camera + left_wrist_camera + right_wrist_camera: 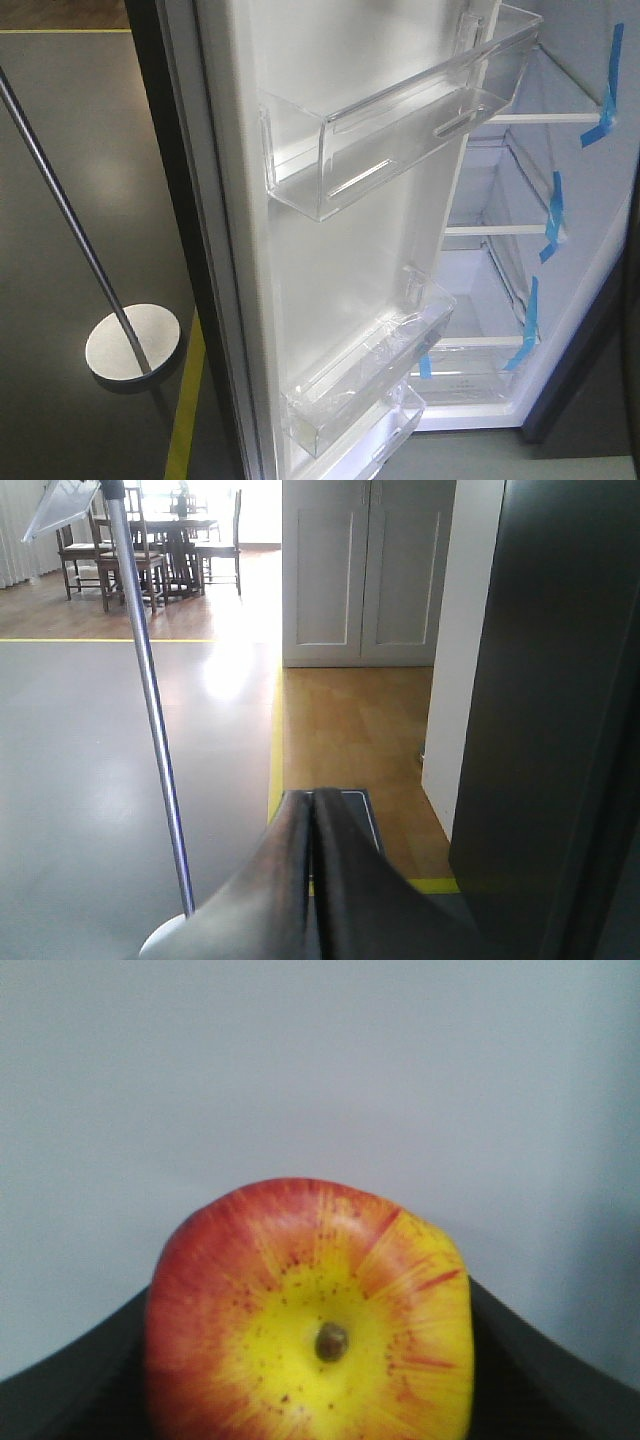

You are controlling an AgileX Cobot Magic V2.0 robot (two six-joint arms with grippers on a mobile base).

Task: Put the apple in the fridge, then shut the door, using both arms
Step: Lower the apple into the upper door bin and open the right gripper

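Observation:
The red and yellow apple [310, 1315] fills the lower middle of the right wrist view, stem end toward the camera. My right gripper [312, 1360] is shut on it, black fingers [540, 1380] pressing both sides, against a plain pale surface. In the front view the fridge [560, 250] stands open, white inside with glass shelves and blue tape strips. Its door [330, 230] swings toward me, showing the white liner and clear bins. No gripper shows there. My left gripper [313, 810] is shut, empty, pointing over the floor beside the door's dark outer face [540, 710].
A metal pole [70, 215] on a round base [132, 343] stands left of the door. Yellow floor tape [185, 410] runs along the floor. White cabinets [360, 570] and a dining table with chairs [150, 540] lie farther off.

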